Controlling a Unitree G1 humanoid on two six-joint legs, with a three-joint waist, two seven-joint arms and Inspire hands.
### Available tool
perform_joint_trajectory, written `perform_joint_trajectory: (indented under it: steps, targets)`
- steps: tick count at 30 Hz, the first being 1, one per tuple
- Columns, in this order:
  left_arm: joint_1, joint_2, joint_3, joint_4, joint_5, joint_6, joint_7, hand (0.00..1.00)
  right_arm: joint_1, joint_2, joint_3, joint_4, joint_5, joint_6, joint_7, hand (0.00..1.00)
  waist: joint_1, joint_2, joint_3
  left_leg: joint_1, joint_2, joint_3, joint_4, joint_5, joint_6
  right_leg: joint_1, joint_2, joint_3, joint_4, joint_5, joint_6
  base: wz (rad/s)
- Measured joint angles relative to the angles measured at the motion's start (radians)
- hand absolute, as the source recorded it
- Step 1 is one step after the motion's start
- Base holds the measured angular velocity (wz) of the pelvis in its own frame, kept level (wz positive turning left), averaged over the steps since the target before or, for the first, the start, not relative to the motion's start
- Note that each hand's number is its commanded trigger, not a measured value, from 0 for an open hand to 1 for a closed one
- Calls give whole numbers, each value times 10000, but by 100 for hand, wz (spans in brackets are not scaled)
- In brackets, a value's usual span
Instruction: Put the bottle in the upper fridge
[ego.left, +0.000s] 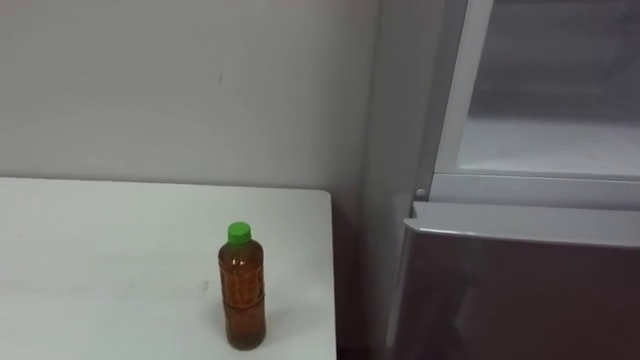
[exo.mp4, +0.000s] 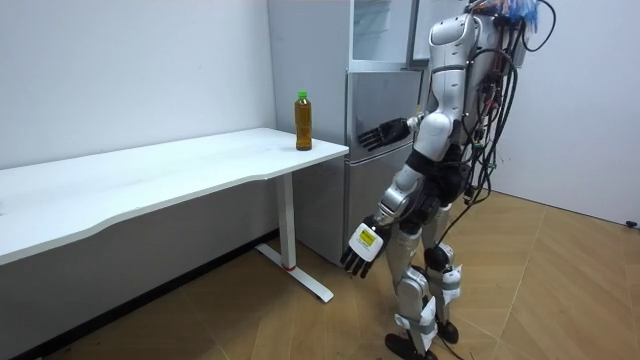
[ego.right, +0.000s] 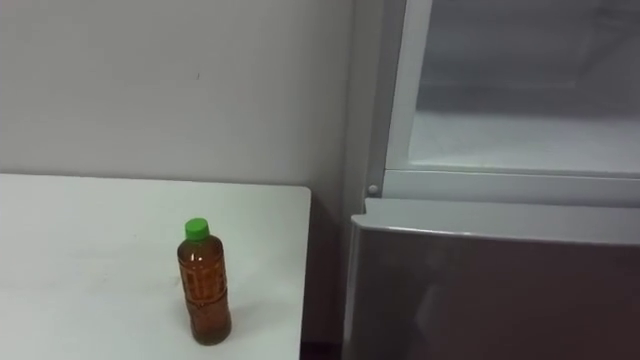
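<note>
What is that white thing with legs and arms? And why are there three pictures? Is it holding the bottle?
That is a walking robot, shaped like a person. The two pictures looking down come from the camera eyes in its head, so they show nearly the same thing. The third comes from a camera standing in the room, which sees the whole robot standing before the tall grey fridge, whose upper part looks open. On the white table stands a brown plastic bottle with a green cap, upright near the table's corner by the fridge. Nothing is held: the raised robot hand and the hanging robot hand are both open and empty.
</note>
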Motion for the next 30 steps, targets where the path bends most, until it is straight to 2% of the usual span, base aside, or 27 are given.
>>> perform_joint_trajectory:
  steps: [3, 8, 11, 14, 18, 23, 25, 30]
  targets:
    - [-24, -2, -10, -27, 0, 3, -10, 0, -2, -54, -47, -794, -1, 228, 75, 0, 74, 26, 12, -35, 26, 105, -6, 0, -1, -130, 18, 122, 91, 1, -2, -11]
    - [-67, -1, -35, -2, -44, 3, 7, 0, -12, -222, -76, -1851, 330, 228, 89, 0, 112, 21, -13, -55, 28, 134, -2, 7, -3, -167, 13, 144, 114, 9, -14, -1]
    - [-67, 4, -32, 71, -35, 9, 41, 0, -43, -267, -423, -2743, 852, 229, 205, 0, 143, 23, -20, -67, 26, 133, -2, 10, 3, -175, 8, 147, 114, 10, -12, 0]
    - [-46, 6, -20, 166, -17, 17, 135, 0, -315, -302, -763, -3376, 1495, 229, 291, 0, 215, -33, -72, -68, 29, 112, -4, 11, 2, -168, 10, 101, 115, 10, -12, 0]
    - [-32, 6, -21, 201, -2, 43, 237, 0, -636, -283, -810, -3765, 1772, 226, 302, 0, 266, -65, -97, -62, 30, 86, 3, 12, 1, -130, 8, 9, 82, 31, -9, 2]
    - [25, 2, -17, 181, 3, 49, 235, 0, -904, -166, -833, -4139, 2030, 224, 427, 0, 301, -63, -87, -33, 28, 39, 12, 13, 4, -64, -6, -167, 63, 56, 6, 4]
    - [31, 1, -24, 127, 0, 67, 260, 0, -929, -164, -808, -4188, 1888, 205, 369, 0, 465, -68, -87, 27, 34, 89, -22, 14, 6, -42, -9, -171, 62, 61, 8, -7]
    - [-40, 11, -193, 112, 28, 109, 447, 0, -934, -30, -611, -4124, 1142, 206, -123, 0, 565, -67, -79, 8, 25, 47, -23, 49, 27, -31, -59, -438, 63, 70, 8, 2]
